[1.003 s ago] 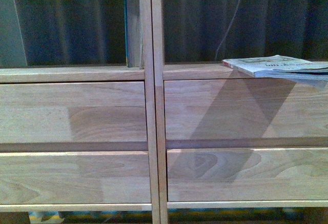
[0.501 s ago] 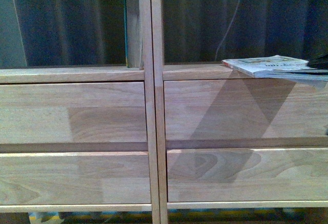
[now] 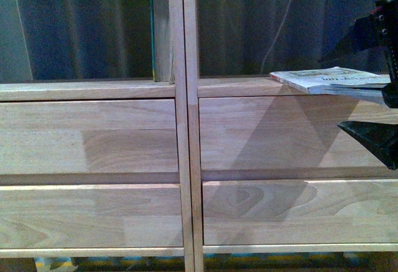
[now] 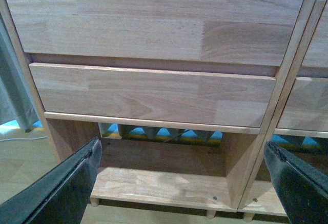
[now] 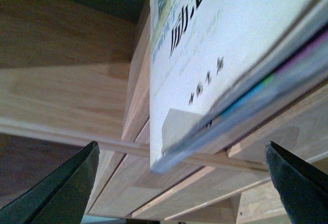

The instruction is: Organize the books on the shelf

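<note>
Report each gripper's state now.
Left gripper: open, empty.
Right gripper: open, facing the books, nothing held.

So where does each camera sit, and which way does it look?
Front: on the robot's body, facing the light-wood shelf; thin white paperback books lie on its ledge; both black right-arm fingers show.
Left wrist: on that wrist, aimed at the shelf's lower drawer fronts; the open left gripper frames it.
Right wrist: close on the books' edge, between the open right gripper fingers.
Front and right wrist share the books.
</note>
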`<state>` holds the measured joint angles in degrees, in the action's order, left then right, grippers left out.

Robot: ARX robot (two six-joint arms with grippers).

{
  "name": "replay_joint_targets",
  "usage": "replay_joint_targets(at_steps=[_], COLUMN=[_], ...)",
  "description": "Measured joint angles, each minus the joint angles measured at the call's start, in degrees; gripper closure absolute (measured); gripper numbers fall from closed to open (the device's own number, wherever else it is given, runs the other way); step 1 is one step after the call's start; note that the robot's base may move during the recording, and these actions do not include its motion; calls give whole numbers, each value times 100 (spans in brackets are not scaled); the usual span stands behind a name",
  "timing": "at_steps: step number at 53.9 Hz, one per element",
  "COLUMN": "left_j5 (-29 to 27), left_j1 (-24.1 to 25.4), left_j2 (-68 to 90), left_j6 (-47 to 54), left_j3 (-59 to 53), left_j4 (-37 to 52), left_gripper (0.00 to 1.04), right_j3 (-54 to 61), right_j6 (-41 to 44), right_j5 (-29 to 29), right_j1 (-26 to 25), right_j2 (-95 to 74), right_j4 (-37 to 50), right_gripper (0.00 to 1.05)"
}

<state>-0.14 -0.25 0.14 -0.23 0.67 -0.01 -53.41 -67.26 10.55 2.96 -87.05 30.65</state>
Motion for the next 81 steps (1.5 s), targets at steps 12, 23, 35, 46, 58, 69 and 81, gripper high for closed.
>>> replay_joint_targets(at_steps=[12,23,35,46,58,69,81], left_j5=[0,0,0,0,387,1749,2573], left_j1=[0,0,0,0,138,1375,2149], left_j2=[0,0,0,0,96,1550,3960], left_j6=[0,0,0,0,-201,-662,-1082], left_j3=[-2,-2,-2,-2,17,479,1762], left_j4=[0,0,0,0,-15,1099,2715], left_gripper=[7,7,7,7,7,7,7], right_j3=[-557,-793,-940,-927,-577,-247,-216], right_j6=[-520,-1110,-1318,-1443,-1462,-1471,-1464], right_j5=[-428,-741,-802,-876,-426,372,1060], right_j1=[-308,-457,-212,57,-24,-214,-369], right_j2=[-490,-634,-634,-634,-415,260,1119], right_j4=[-96,-227,-295,-223,136,505,857], right_gripper=[7,34,65,97,97,97,97])
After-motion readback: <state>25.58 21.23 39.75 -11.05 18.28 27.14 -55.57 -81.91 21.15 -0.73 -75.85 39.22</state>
